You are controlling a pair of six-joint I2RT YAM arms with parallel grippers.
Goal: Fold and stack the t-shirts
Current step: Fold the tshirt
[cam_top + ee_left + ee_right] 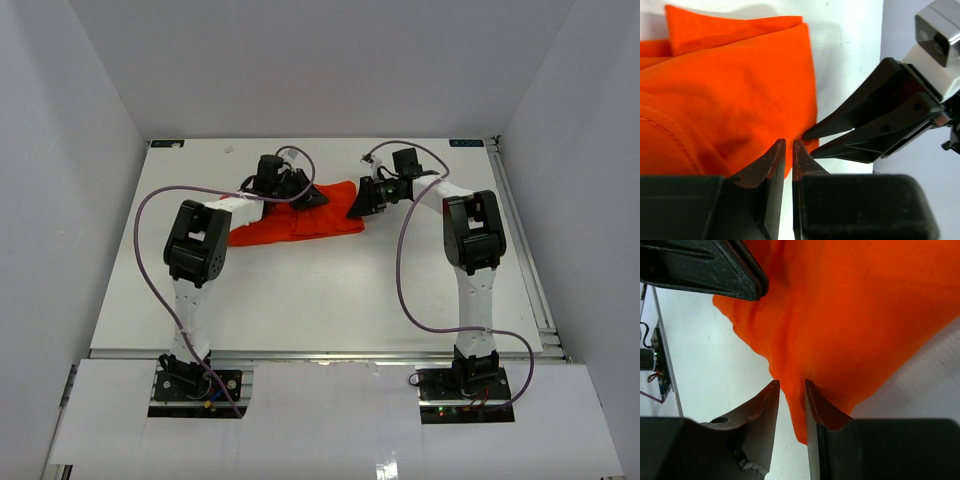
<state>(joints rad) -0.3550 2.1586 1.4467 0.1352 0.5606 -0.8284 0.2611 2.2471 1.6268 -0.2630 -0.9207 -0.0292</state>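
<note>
The orange-red t-shirt point(290, 225) lies folded into a wide strip at the far middle of the white table. My left gripper point(318, 198) is at its right end. In the left wrist view its jaws point(788, 145) are closed to a thin slit with the t-shirt's point(740, 90) edge in it. My right gripper point(355, 205) meets the same end from the right. In the right wrist view it point(791, 385) pinches a corner of the t-shirt point(855, 315), which hangs between the jaws. The two grippers almost touch; the right one also shows in the left wrist view point(808, 145).
The white table point(330, 300) is closed in by white walls at the back and both sides. A metal rail point(522, 250) runs along its right edge. Purple cables point(150, 260) loop beside each arm. A finger of my left gripper point(715, 270) crosses the right wrist view's top left.
</note>
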